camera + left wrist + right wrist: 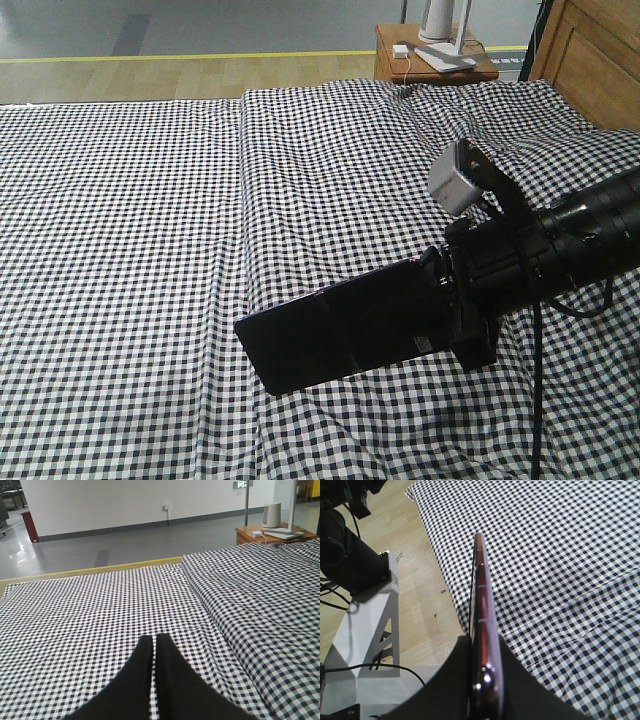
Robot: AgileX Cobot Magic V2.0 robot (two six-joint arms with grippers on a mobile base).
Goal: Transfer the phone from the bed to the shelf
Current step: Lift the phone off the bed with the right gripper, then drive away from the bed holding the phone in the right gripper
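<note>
black glossy phone held above the gingham bed — pinched at one end by the right end effector; left end effector pressed together over the same bed.

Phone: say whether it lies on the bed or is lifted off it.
Lifted. The right pincer clamps one end of the phone, which juts out above the bed, clear of its sheet.

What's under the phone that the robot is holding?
The right gripper holds the phone over the bed. All around it there is only black-and-white checked sheet. The patch straight behind the phone in the front view is covered, so I cannot tell what is there.
</note>
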